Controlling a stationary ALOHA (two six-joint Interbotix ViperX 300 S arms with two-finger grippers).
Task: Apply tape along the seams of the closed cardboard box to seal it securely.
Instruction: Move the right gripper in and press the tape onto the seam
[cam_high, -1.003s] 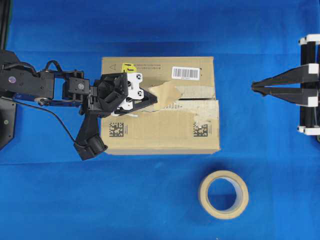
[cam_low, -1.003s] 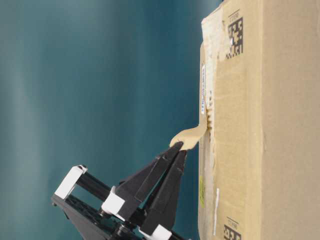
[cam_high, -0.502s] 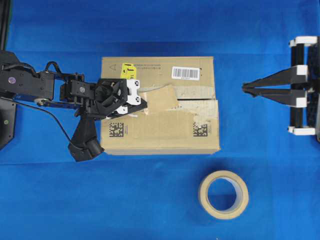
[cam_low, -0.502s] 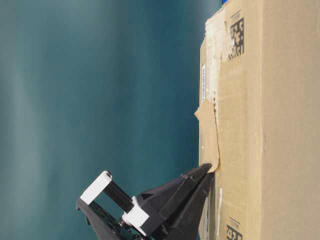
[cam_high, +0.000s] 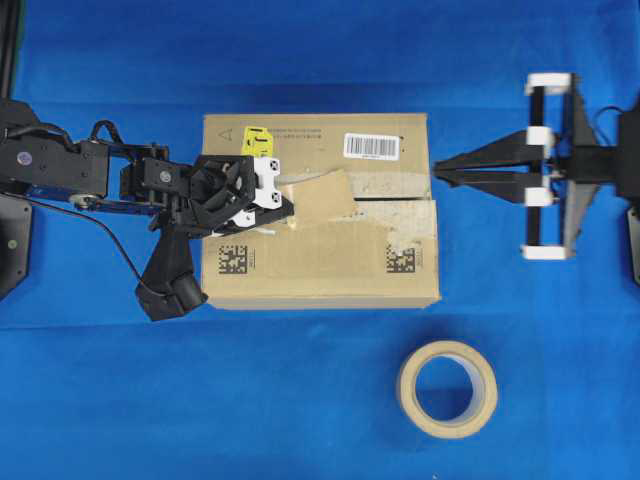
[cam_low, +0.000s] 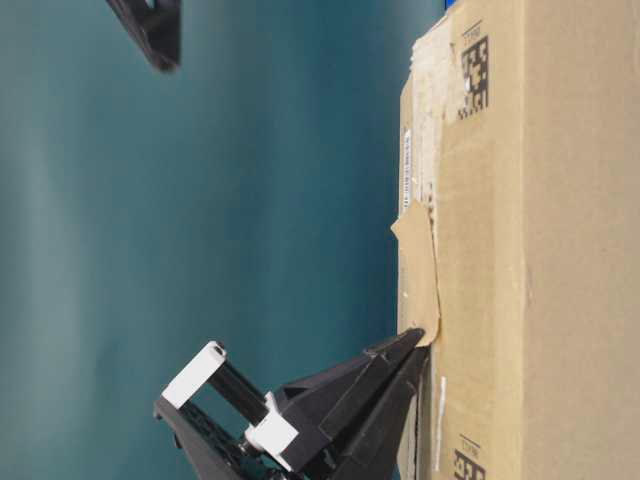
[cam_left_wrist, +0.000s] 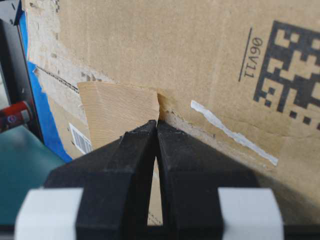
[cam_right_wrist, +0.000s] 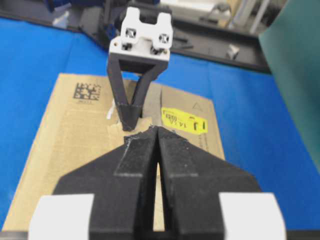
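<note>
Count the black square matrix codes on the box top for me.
2. One matrix code sits near the cardboard box's left front corner, beside the left gripper; the other is toward the right front. The arm may hide more.

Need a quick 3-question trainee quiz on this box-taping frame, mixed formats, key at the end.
1. True or false: the left pincer is shut at the end of the tape strip lying on the box.
2. Multiple choice: where is the tape roll? A) on top of the box; B) on the blue mat below the box in the overhead view; C) in the right pincer.
3. Fill in: the right pincer's tips sit near the box's ____ edge in the overhead view.

Key: 1 true; 2 B; 3 right.
</note>
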